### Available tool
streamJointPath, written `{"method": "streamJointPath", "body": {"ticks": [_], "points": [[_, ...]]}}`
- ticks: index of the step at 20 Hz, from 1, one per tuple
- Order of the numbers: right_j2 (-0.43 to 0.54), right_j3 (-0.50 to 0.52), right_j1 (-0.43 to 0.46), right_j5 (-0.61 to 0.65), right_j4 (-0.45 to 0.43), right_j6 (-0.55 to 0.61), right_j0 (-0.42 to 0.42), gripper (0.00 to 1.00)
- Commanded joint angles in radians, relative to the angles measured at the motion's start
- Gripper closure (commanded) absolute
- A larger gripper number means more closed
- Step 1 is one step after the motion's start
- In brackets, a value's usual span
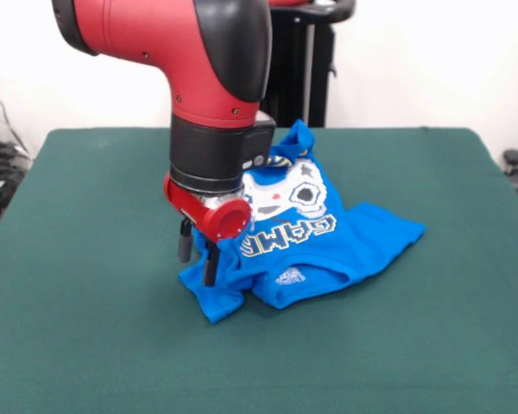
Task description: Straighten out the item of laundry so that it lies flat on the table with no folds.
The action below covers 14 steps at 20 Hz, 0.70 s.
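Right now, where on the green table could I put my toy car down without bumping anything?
The table is bare along the whole near edge, and wide open on the picture's left and right sides. There is no bare strip beyond the shirt, which reaches the back edge. The middle is crowded: the blue T-shirt lies bunched there, with the claw right at its left edge.

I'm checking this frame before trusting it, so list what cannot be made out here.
- Front view: the left part of the T-shirt is hidden behind the arm's wrist.
- Front view: whether the claw is pinching the shirt or merely beside it; its tips overlap the blue cloth.
- Front view: the yellow text below the controller print is partly covered by the wrist.
- Front view: the table's near edge is cut off by the picture's bottom.
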Motion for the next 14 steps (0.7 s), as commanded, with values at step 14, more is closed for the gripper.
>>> {"method": "streamJointPath", "body": {"ticks": [14], "points": [[0.082,0.098,0.084,-0.070,0.003,0.085,0.003,0.00]]}}
